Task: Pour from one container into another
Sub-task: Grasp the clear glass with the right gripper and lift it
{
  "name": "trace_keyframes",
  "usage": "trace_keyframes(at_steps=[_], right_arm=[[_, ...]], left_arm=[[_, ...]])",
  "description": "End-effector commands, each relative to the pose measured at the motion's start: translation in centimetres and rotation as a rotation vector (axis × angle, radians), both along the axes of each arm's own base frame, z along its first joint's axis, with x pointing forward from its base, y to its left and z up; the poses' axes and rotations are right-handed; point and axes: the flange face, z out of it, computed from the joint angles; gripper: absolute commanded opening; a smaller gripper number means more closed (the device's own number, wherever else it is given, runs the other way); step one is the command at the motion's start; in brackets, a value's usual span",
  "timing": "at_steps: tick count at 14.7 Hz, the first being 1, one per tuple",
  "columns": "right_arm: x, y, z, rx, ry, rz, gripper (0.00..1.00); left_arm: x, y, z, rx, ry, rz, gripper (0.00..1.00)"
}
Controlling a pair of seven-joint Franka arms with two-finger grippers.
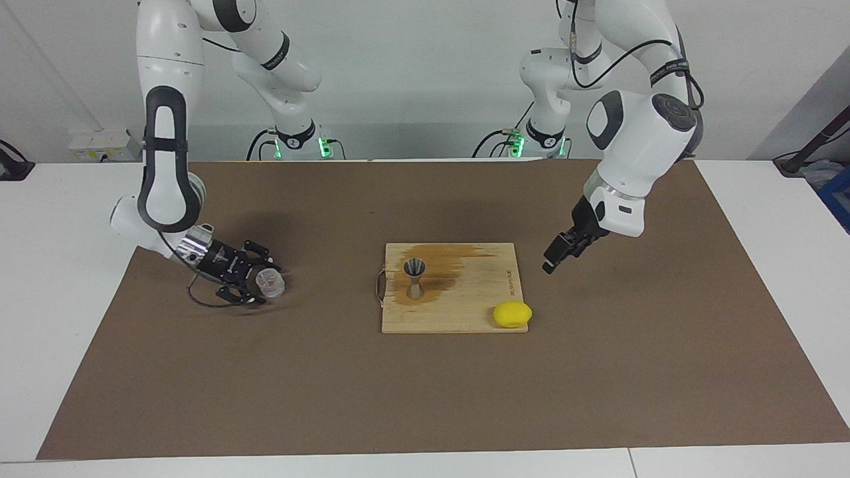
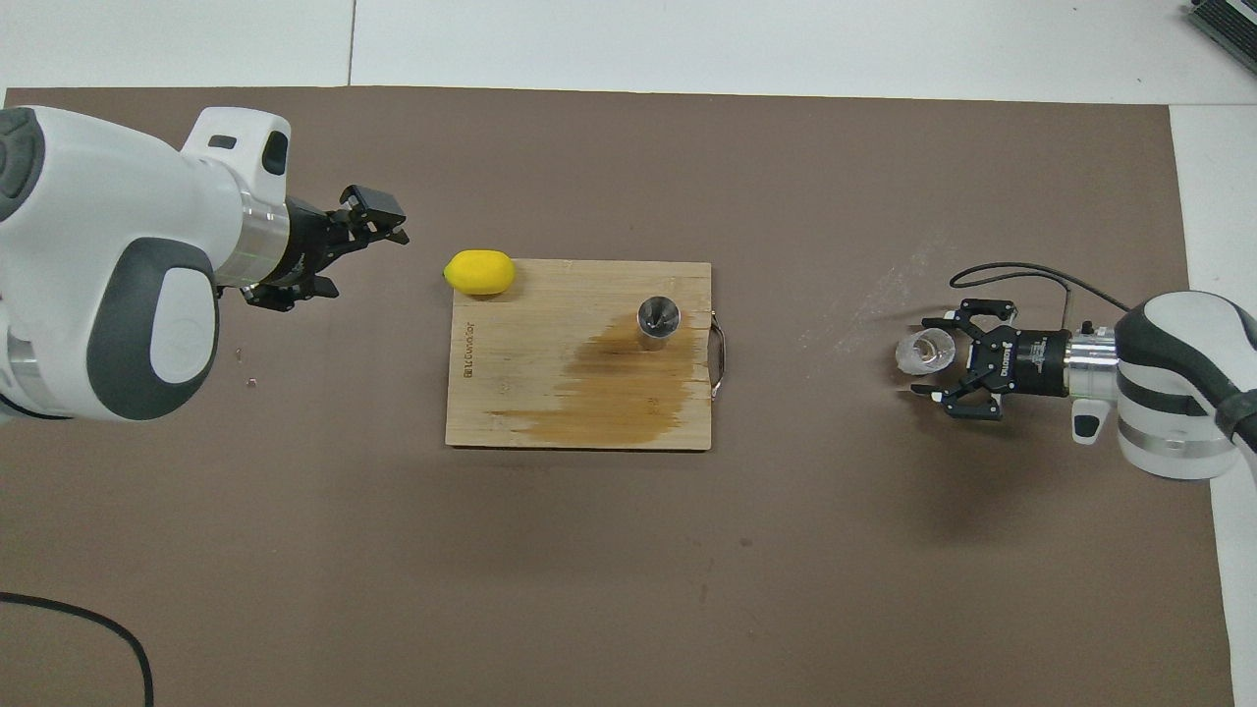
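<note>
The clear glass cup (image 1: pixel 269 283) (image 2: pixel 924 352) stands on the brown mat toward the right arm's end of the table. My right gripper (image 1: pixel 263 279) (image 2: pixel 923 356) is low at the mat, open, with one finger on each side of the cup and small gaps showing. The steel jigger (image 1: pixel 416 278) (image 2: pixel 658 320) stands upright on the wooden cutting board (image 1: pixel 465 315) (image 2: pixel 520 393), near its handle. My left gripper (image 1: pixel 551 261) (image 2: pixel 386 222) hangs open and empty over the mat beside the board, toward the left arm's end.
A yellow lemon (image 1: pixel 512 314) (image 2: pixel 479 272) lies at the board's corner farthest from the robots, toward the left arm's end. A dark wet stain (image 1: pixel 458 255) (image 2: pixel 614 398) spreads over the board's half nearer the robots. The brown mat (image 1: pixel 425 398) covers the table.
</note>
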Motion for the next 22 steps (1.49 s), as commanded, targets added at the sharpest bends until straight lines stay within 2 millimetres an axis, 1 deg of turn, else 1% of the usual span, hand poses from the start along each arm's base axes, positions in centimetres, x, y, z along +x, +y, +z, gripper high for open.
trace_keyframes(at_steps=[1, 3, 5, 6, 7, 8, 9, 10, 12, 14, 15, 16, 17, 18, 19, 20, 21, 22], right_arm=[[0.1, 1.0, -0.1, 0.004, -0.050, -0.023, 0.86], [0.0, 0.9, -0.2, 0.008, -0.048, -0.028, 0.73], [-0.1, 0.7, -0.1, 0.017, -0.047, -0.030, 0.32], [0.0, 0.8, 0.0, 0.018, -0.047, -0.030, 0.10], [0.1, 0.8, 0.3, 0.015, -0.049, -0.034, 0.00], [0.3, 1.0, 1.0, 0.010, -0.056, -0.033, 0.00], [0.5, 1.0, 1.8, 0.006, -0.064, -0.041, 0.00], [0.8, 1.4, 2.6, 0.004, -0.062, -0.048, 0.00], [1.5, 4.8, 5.0, -0.009, -0.051, -0.035, 0.00], [2.6, 7.6, 7.2, -0.030, -0.030, -0.060, 0.00], [3.2, 9.2, 8.0, -0.036, -0.005, -0.058, 0.00], [3.8, 10.1, 9.0, -0.056, 0.003, -0.049, 0.00], [4.5, 11.6, 10.1, -0.079, -0.004, -0.020, 0.00], [5.0, 13.0, 10.9, -0.096, 0.003, -0.004, 0.00], [5.5, 14.4, 11.6, -0.112, 0.012, 0.003, 0.00], [5.9, 15.8, 12.3, -0.138, 0.010, 0.011, 0.00], [6.1, 16.9, 12.8, -0.166, 0.012, 0.016, 0.00], [6.4, 18.1, 13.3, -0.192, 0.016, 0.025, 0.00]], left_arm=[[0.0, 4.4, 0.9, 0.054, -0.010, -0.141, 1.00], [-0.2, 7.5, 1.1, 0.072, -0.010, -0.248, 1.00], [-0.4, 10.3, 0.9, 0.081, -0.001, -0.316, 1.00], [-0.6, 11.3, 0.9, 0.085, 0.002, -0.358, 1.00], [-0.8, 12.0, 1.0, 0.091, 0.008, -0.392, 1.00], [-1.0, 12.8, 1.3, 0.118, 0.013, -0.419, 1.00], [-1.3, 13.2, 2.0, 0.175, 0.020, -0.455, 1.00], [-1.7, 13.3, 3.0, 0.217, 0.024, -0.481, 1.00], [-3.2, 13.2, 6.0, 0.246, 0.013, -0.500, 1.00], [-4.3, 13.0, 8.4, 0.251, 0.014, -0.508, 1.00], [-4.7, 12.8, 9.5, 0.248, 0.027, -0.515, 1.00], [-5.0, 12.6, 11.1, 0.244, 0.042, -0.525, 1.00], [-5.3, 12.4, 12.7, 0.240, 0.057, -0.532, 1.00], [-5.5, 12.4, 13.6, 0.234, 0.073, -0.536, 1.00], [-5.6, 12.5, 13.7, 0.232, 0.079, -0.535, 1.00], [-5.8, 12.7, 13.2, 0.229, 0.086, -0.532, 1.00], [-6.0, 12.8, 12.8, 0.226, 0.097, -0.530, 1.00], [-6.4, 12.4, 12.6, 0.227, 0.101, -0.527, 1.00]])
